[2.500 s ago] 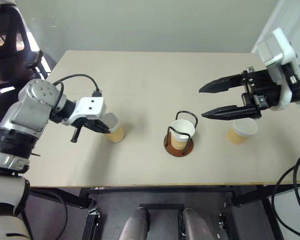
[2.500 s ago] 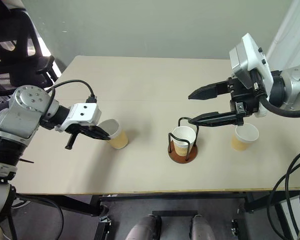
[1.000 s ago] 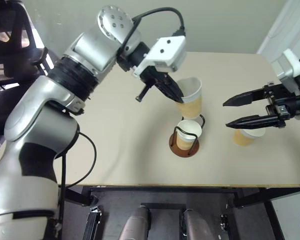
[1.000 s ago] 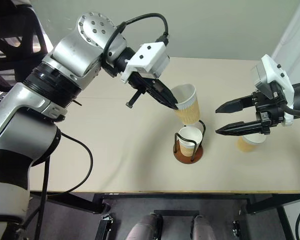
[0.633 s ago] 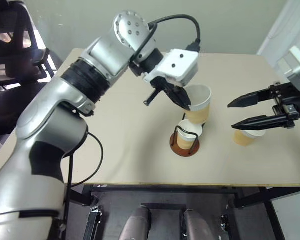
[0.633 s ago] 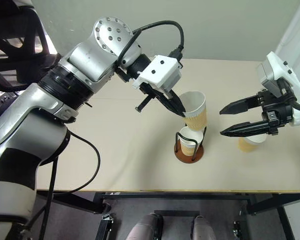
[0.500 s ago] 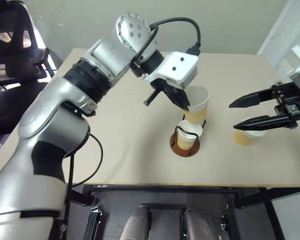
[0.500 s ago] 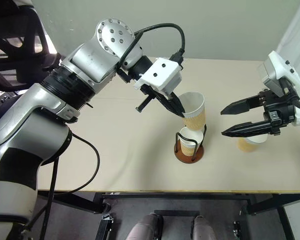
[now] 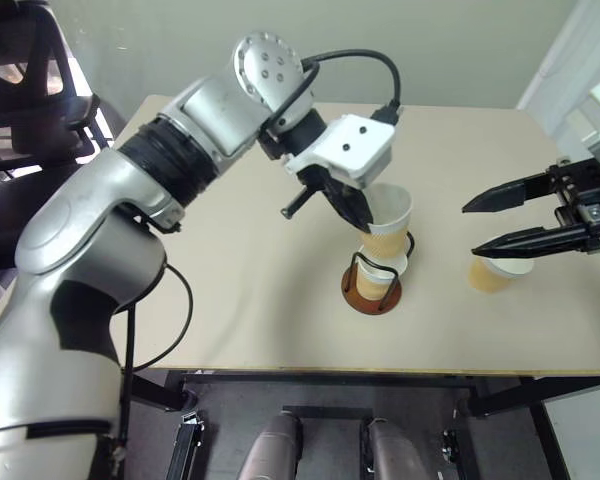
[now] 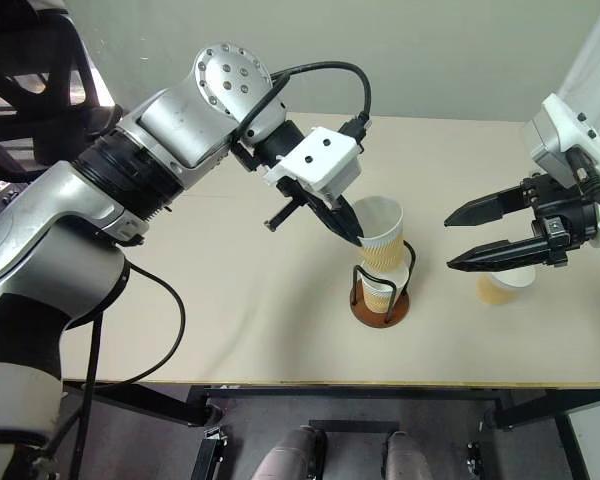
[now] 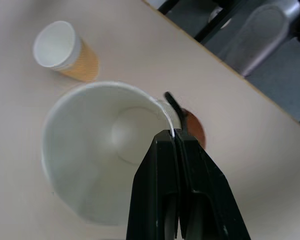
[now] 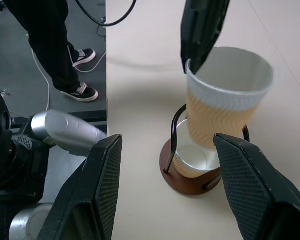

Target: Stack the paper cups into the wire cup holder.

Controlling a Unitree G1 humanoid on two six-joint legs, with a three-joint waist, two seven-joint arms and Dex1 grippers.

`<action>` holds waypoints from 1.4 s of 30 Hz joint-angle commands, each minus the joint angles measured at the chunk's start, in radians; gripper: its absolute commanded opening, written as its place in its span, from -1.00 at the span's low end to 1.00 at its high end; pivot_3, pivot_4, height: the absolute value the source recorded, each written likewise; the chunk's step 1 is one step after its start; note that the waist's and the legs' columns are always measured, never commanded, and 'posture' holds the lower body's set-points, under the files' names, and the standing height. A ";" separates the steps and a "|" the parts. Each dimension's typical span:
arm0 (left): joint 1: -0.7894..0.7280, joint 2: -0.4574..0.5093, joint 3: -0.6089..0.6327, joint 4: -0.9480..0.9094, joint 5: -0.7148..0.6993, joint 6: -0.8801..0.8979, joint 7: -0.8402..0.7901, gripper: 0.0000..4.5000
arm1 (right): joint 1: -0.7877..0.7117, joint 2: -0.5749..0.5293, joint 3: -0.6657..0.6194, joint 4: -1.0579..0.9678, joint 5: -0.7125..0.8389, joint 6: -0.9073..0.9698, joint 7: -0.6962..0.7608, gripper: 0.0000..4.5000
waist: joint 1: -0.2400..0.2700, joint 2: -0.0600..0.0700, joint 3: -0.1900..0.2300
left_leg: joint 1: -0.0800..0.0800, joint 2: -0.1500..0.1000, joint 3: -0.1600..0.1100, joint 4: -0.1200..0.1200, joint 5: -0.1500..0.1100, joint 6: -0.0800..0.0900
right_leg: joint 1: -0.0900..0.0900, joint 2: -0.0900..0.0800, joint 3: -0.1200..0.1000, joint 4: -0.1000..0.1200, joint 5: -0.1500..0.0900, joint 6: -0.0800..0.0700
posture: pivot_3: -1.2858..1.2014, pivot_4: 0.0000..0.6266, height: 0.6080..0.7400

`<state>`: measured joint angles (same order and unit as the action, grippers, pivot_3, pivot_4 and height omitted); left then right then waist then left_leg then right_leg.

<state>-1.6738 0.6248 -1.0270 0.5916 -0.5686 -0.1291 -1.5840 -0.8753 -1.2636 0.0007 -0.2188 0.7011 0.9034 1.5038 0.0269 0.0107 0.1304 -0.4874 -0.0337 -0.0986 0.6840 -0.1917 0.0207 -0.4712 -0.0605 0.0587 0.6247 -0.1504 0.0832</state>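
Pale beige table [image 9: 230, 280] under a plain wall, black office chair [image 9: 20, 110] off the far left corner; in the right wrist view, a person's dark trouser legs and sneakers [image 12: 65, 60] on the grey floor beyond the table edge.

Left gripper [image 10: 355, 238] reaching in from the far left, angled down, pinched shut on the rim of a paper cup [image 10: 380, 235] held tilted just above the wire cup holder [image 10: 382, 300], its bottom entering the cup [image 12: 192, 157] already seated there. Right gripper [image 9: 475, 228] hovering level at the right, fingers spread wide, empty, well above the level of the third cup [image 9: 495, 272] standing upright on the table.

Holder close to the near edge, centre. Bare tabletop wide open on the left and the far side.
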 commanded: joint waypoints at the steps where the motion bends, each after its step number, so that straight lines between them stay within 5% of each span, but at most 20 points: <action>1: -0.026 0.012 0.004 -0.026 -0.032 0.004 -0.030 -0.99 | -0.024 -0.006 -0.015 -0.001 -0.004 -0.012 0.001 0.30 | 0.000 0.000 0.000 | 0.000 0.000 0.000 0.000 0.000 0.000 | 0.000 -0.001 0.001 0.000 0.000 0.000 | 0.03 -0.52 1.00; 33: -0.010 0.040 -0.051 -0.069 0.008 0.014 -0.030 -0.99 | -0.042 0.020 -0.001 0.004 -0.027 -0.011 -0.020 0.30 | 0.000 0.000 0.000 | 0.000 0.000 0.000 0.000 0.000 0.000 | 0.000 0.000 0.000 0.000 0.000 0.000 | 0.03 -0.52 1.00; 36: -0.002 0.041 -0.057 -0.078 0.011 0.008 -0.030 -0.75 | -0.036 0.019 -0.004 0.001 -0.030 -0.011 -0.020 0.30 | 0.000 0.000 0.000 | 0.000 0.000 0.000 0.000 0.000 0.000 | 0.000 0.000 0.000 0.000 0.000 0.000 | 0.03 -0.52 1.00; 42: 0.002 0.040 -0.047 -0.076 0.002 0.011 -0.030 0.20 | -0.025 0.017 -0.009 -0.001 -0.035 -0.015 -0.022 0.30 | 0.000 0.000 0.000 | 0.000 0.000 0.000 0.000 0.000 0.000 | 0.000 0.000 -0.001 0.000 0.000 0.000 | 0.03 -0.52 1.00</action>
<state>-1.6651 0.6573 -1.0949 0.5194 -0.5581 -0.1207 -1.5843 -0.8936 -1.2362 0.0142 -0.2085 0.6664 0.9002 1.4869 0.0269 0.0108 0.1304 -0.4870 -0.0340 -0.0983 0.6840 -0.1916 0.0206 -0.4708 -0.0603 0.0581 0.6248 -0.1501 0.0830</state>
